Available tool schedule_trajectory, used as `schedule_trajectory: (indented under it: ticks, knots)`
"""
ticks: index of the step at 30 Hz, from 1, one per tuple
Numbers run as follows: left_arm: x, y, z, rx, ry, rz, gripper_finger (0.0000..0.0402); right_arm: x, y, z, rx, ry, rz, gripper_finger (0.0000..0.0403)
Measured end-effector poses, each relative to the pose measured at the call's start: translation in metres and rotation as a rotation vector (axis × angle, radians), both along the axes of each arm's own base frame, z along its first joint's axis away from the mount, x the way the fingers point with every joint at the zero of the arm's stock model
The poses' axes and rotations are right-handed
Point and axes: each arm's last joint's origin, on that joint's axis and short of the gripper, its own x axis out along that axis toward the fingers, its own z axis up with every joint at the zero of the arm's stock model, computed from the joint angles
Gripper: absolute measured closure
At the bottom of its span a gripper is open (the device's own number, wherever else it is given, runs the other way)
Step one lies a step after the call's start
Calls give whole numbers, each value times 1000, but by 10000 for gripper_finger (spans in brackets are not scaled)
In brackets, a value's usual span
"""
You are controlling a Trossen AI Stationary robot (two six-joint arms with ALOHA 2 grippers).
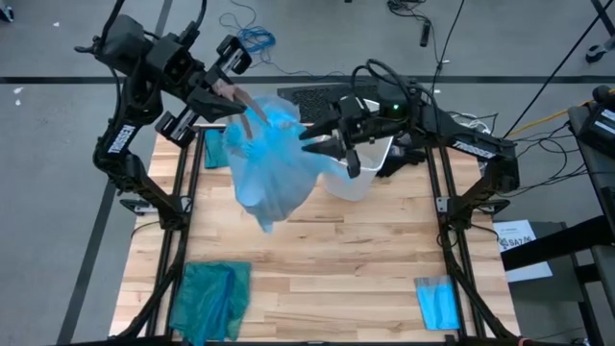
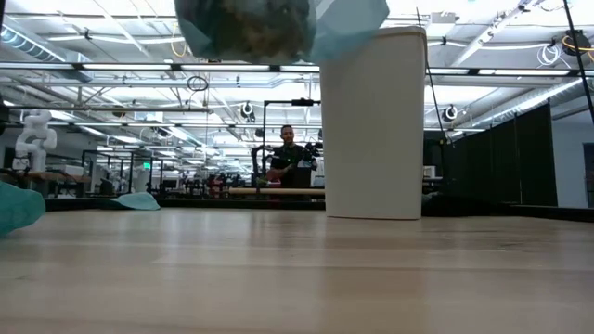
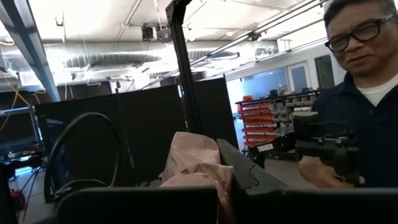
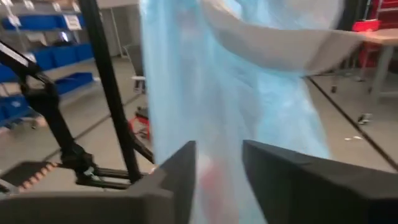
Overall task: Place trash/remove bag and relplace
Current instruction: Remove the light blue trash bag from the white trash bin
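We hold the bag (image 1: 272,159) aloft beside the white bin (image 1: 363,168): left gripper (image 1: 229,94) pinched shut on it, right gripper (image 1: 332,144) fingers slightly parted around the film. Lift clear, slowly.

A light wooden worktop (image 1: 365,259) carries a tall white bin (image 2: 373,125) near its far edge, a crumpled teal-green plastic bag (image 1: 209,298) at one near corner, and a small folded blue sheet (image 1: 437,302) at the other.
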Motion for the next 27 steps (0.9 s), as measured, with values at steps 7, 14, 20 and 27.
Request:
schedule_trajectory:
  ticks: [7,14,20,27]
  knots:
    - [0,0,0,6,4,-13,402,-1,0,7,119,-39,1,142]
    - [0,0,0,7,3,-13,401,-2,-2,13,129,-96,-10,67]
    - [-2,-1,3,20,-32,-14,402,9,-5,8,100,-109,-41,49]
    - [-4,-2,5,14,-51,-24,402,27,-8,-5,102,-93,-34,48]
